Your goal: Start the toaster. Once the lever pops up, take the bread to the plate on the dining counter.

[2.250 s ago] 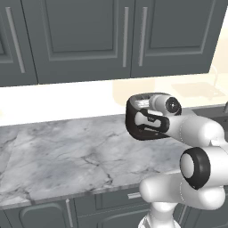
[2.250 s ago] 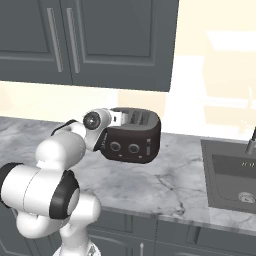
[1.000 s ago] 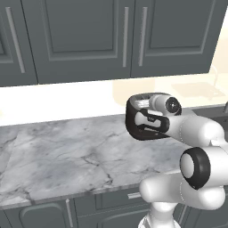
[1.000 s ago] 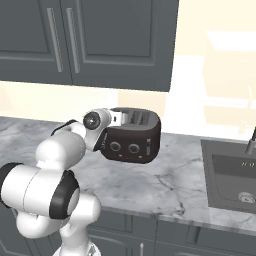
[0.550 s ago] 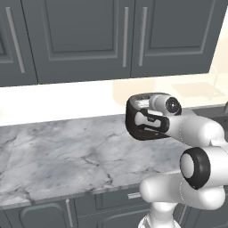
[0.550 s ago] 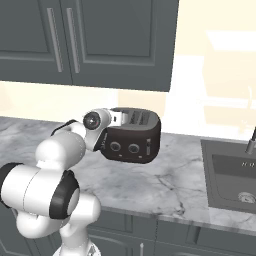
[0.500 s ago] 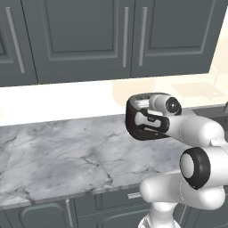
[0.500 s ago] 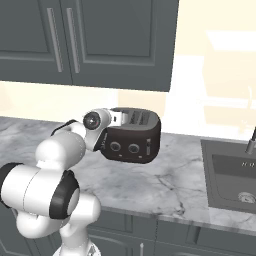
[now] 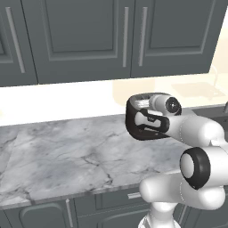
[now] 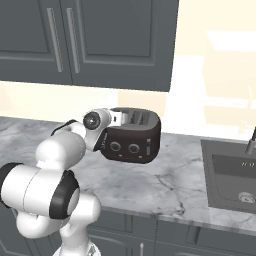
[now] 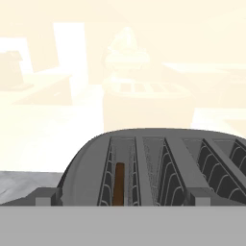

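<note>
Hand view: rounded dark toaster (image 11: pixel 158 166), ribbed slots; thin brown bread (image 11: pixel 119 183) inside; fingers spread open.

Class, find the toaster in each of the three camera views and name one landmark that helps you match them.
Left base view: toaster right of centre, partly behind the arm.
Right base view: centre, knobs facing us.
Hand view: lower half, slots seen close up.
Shared landmark: the marble worktop beneath it.
</note>
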